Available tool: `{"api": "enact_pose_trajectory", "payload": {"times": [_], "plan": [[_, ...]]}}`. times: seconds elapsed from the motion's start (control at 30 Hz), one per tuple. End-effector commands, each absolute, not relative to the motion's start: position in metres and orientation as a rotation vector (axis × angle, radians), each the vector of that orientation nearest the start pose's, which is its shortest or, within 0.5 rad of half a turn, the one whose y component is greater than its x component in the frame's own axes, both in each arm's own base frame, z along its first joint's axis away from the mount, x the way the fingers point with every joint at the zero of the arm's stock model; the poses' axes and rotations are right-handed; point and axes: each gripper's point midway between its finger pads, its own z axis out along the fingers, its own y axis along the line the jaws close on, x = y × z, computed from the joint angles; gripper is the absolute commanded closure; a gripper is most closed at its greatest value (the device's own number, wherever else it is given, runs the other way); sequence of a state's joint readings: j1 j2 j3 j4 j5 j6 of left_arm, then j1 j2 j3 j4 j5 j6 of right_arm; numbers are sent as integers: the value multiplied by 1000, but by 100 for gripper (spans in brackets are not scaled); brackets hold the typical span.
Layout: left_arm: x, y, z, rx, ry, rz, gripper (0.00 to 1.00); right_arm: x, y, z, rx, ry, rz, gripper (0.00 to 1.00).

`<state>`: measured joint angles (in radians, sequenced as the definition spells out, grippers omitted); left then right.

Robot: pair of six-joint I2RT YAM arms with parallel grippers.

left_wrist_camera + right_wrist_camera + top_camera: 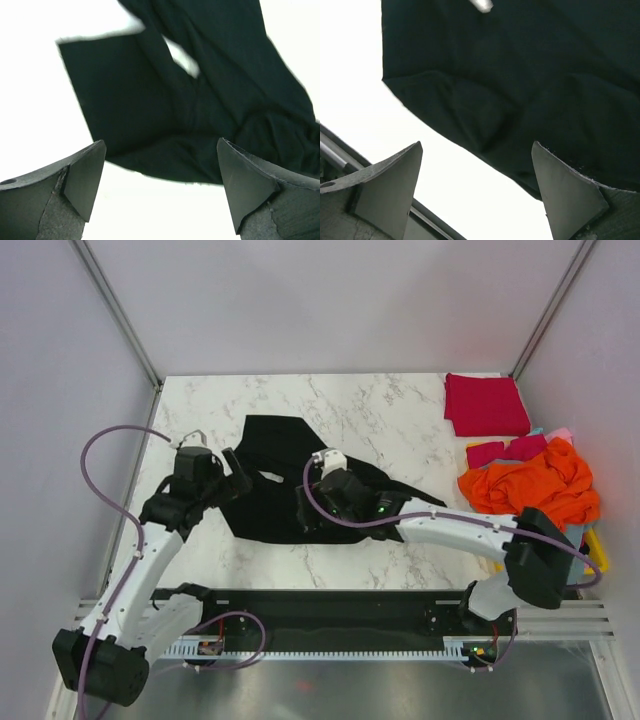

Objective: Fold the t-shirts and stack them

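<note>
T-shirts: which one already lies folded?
The crimson red t-shirt at the far right, a neat rectangle; the black t-shirt sprawls, the orange t-shirt is heaped.

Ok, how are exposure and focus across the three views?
Top external: evenly lit and sharp, black t-shirt shows little detail. Left wrist: table blown out white, shirt folds faintly visible. Right wrist: table equally washed out, shirt very dark.
</note>
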<state>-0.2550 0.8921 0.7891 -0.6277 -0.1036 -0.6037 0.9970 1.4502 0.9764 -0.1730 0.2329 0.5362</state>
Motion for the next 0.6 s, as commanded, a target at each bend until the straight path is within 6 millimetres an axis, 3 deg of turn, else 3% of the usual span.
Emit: {"api": "enact_pose_trajectory", "payload": {"times": [0.0,0.03,0.1,0.13,0.2,0.23,0.37,0.47,0.53,0.57], "plan": [[280,-33,179,-474,2229,-103,0,254,363,139,-405,2227,566,2],[282,-37,173,-481,2263,-163,0,256,366,135,-410,2236,554,2],[290,-23,163,-563,2293,-198,2,264,373,132,-412,2242,525,2],[295,-22,149,-586,2337,-217,2,267,370,132,-420,2238,491,2],[303,-2,133,-695,2354,-194,5,270,369,132,-426,2234,469,2],[308,-7,118,-716,2406,-265,8,271,367,132,-426,2234,458,2],[320,-11,95,-828,2428,-346,17,267,362,136,-447,2230,477,2],[326,-14,71,-878,2443,-373,20,269,349,133,-425,2235,454,2],[327,-16,52,-914,2460,-373,25,276,327,130,-370,2250,443,2],[329,-16,53,-910,2456,-375,28,276,327,130,-370,2250,443,2]]}}
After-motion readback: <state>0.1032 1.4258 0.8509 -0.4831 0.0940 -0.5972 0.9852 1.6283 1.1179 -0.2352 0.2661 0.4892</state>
